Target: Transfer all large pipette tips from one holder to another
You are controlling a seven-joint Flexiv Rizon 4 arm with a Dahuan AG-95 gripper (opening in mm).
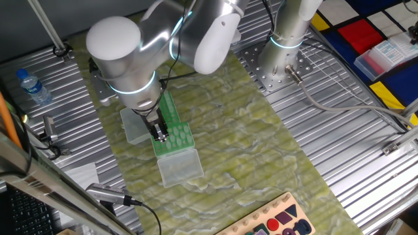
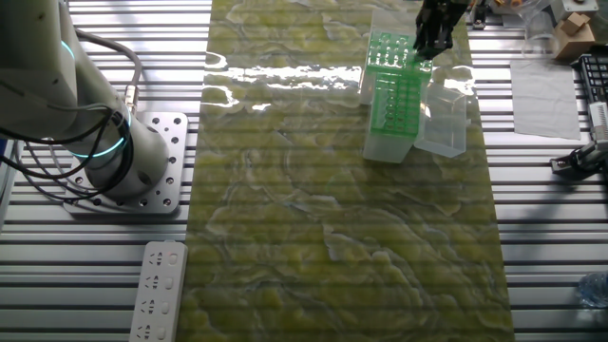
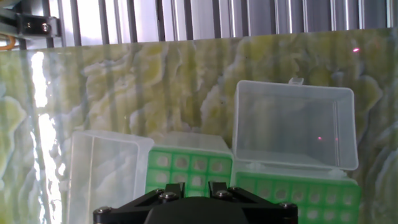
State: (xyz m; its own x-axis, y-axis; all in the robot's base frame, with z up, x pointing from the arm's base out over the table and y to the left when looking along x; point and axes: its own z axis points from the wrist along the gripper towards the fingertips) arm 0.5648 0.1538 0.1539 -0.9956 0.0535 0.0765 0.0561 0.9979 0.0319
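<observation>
Landmark: you can take your bearings from the green-yellow marbled mat point(image 1: 261, 150) that runs down the middle of the ribbed metal table point(image 1: 339, 137).
Racks: you see two green racks point(image 1: 171, 130) side by side on the mat, end to end in one fixed view, toward the mat's edge nearest the water bottle point(image 1: 34, 86).
Lids: each rack has a clear hinged lid point(image 3: 293, 124) thrown open and lying flat on the mat beside it; in the hand view one lid lies beyond the right-hand rack, the other point(image 3: 102, 177) to the left of the left-hand rack.
Large pipette tips: you find the large pipette tips point(image 1: 177, 136) as pale dots in the green rack on the mat, right under the hand; which of the wells are filled is too small for you to tell.
Gripper: your gripper point(image 1: 160, 134) hangs straight down over the racks, fingertips well above the rack top.
Gripper state: you cannot tell how far the fingers are parted, nor whether a tip sits between them; the hand view shows two black fingertips with a gap between them at its lower edge.
Off the mat: a white power strip point(image 2: 158, 290) lies on the table beside the mat, near the arm's base plate point(image 2: 152, 180).
</observation>
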